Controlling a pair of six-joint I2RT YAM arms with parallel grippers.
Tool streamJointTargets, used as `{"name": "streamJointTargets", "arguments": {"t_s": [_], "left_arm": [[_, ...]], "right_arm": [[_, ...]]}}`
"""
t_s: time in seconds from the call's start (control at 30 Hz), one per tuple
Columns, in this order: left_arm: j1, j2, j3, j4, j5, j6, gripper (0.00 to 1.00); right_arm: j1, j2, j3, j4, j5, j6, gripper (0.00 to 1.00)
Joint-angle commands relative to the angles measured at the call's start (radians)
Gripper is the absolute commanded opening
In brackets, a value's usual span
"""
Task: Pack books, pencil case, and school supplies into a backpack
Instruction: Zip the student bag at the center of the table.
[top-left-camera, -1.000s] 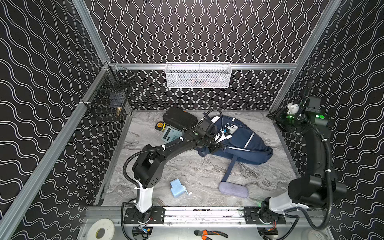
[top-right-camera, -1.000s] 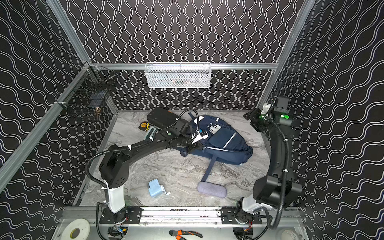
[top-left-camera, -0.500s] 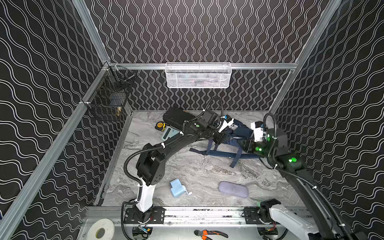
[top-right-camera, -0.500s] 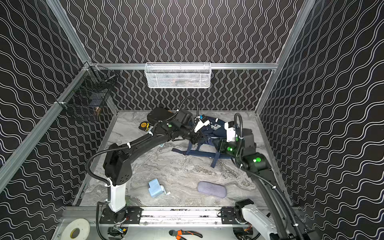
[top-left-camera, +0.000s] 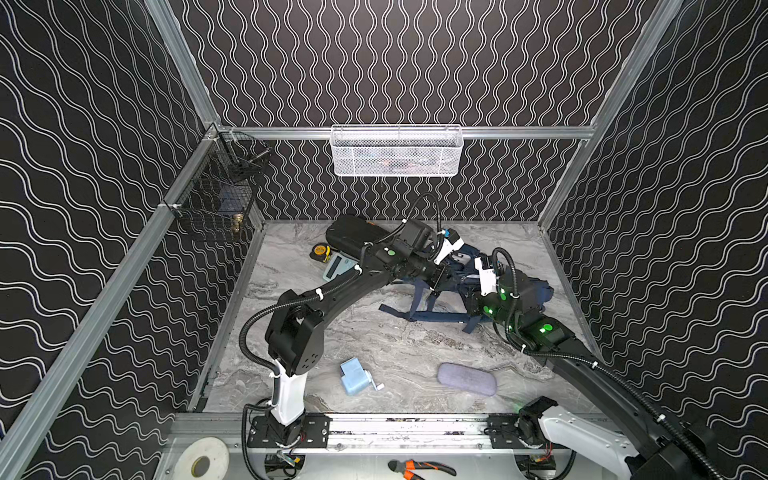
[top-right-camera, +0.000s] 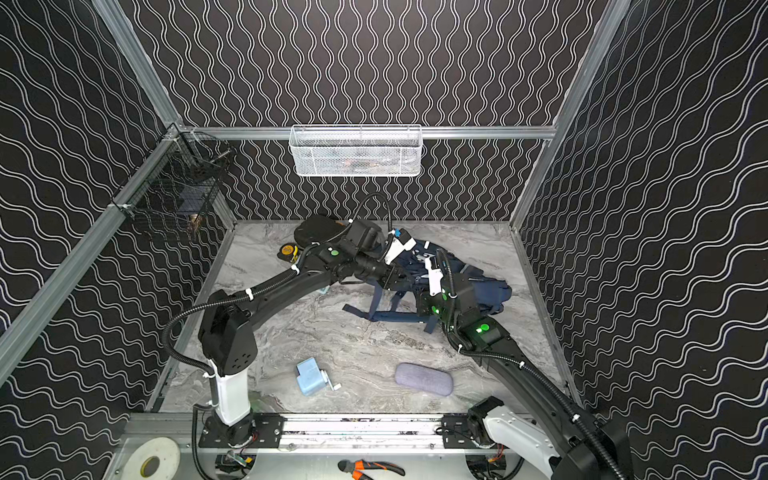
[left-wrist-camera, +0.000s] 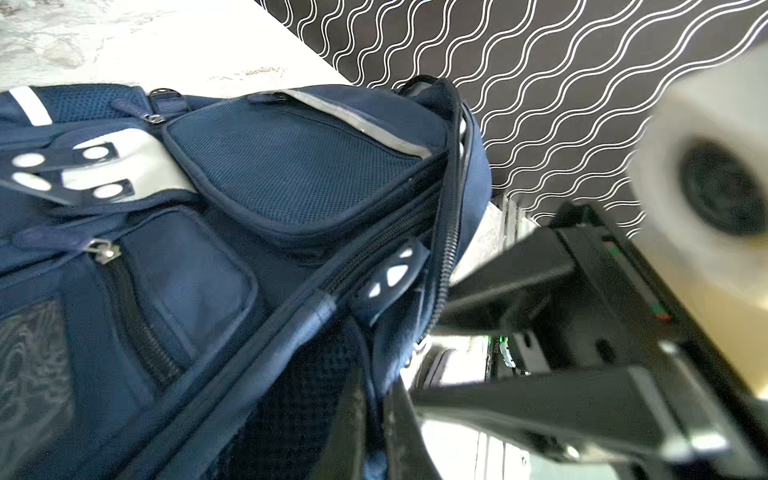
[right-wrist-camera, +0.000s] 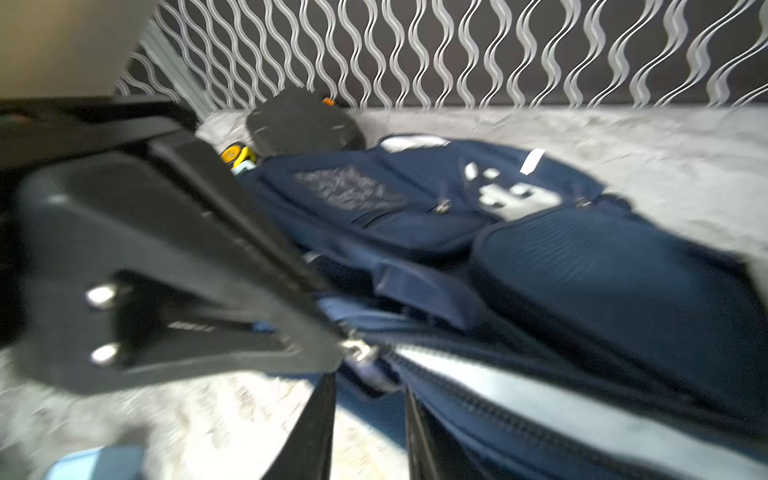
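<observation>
The navy backpack (top-left-camera: 534, 289) (top-right-camera: 492, 291) lies at the back right of the table, straps trailing toward the front. My left gripper (top-left-camera: 442, 282) (left-wrist-camera: 374, 440) is shut on a fold of its fabric beside the main zip (left-wrist-camera: 444, 266). My right gripper (top-left-camera: 473, 297) (right-wrist-camera: 370, 436) hovers at the backpack's near edge, jaws a little apart, blue fabric showing in the gap. The grey-lavender pencil case (top-left-camera: 467, 379) (top-right-camera: 424, 379) and light-blue sharpener (top-left-camera: 355, 376) lie at the front. The mint calculator (top-left-camera: 338, 266) sits partly under my left arm. The books are out of view.
A black hard case (top-left-camera: 353, 237) and a yellow tape measure (top-left-camera: 320, 251) sit at the back left. A white mesh basket (top-left-camera: 397, 151) hangs on the back wall, a black wire basket (top-left-camera: 216, 199) on the left wall. A tape roll (top-left-camera: 203, 459) and pliers (top-left-camera: 419, 467) lie outside the front rail.
My right arm swung from the right wall down to the backpack and its jaws narrowed. My left gripper drew the backpack's top toward the back, and the straps now trail out in front.
</observation>
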Motion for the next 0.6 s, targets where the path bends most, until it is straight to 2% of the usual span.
{"name": "streamJointTargets", "arguments": {"t_s": [0.0, 0.13, 0.23, 0.33, 0.47, 0.57], "left_arm": [[0.001, -0.010, 0.004, 0.071, 0.103, -0.001, 0.00], [0.001, 0.006, 0.012, 0.069, 0.162, -0.012, 0.00], [0.002, 0.004, 0.000, 0.075, 0.183, -0.005, 0.00], [0.002, 0.000, -0.018, 0.070, 0.180, 0.005, 0.00], [0.001, -0.007, -0.040, 0.065, 0.169, 0.019, 0.00], [0.002, -0.005, -0.045, 0.064, 0.146, 0.029, 0.00]], "right_arm": [[-0.003, -0.002, -0.038, 0.126, 0.079, -0.090, 0.34], [-0.002, 0.017, -0.051, 0.158, 0.028, -0.112, 0.36], [-0.002, 0.030, -0.051, 0.171, 0.044, -0.103, 0.33], [-0.002, 0.033, -0.042, 0.169, 0.049, -0.109, 0.26], [-0.002, 0.018, -0.024, 0.151, 0.048, -0.085, 0.00], [-0.002, 0.003, -0.025, 0.129, 0.045, -0.063, 0.00]]}}
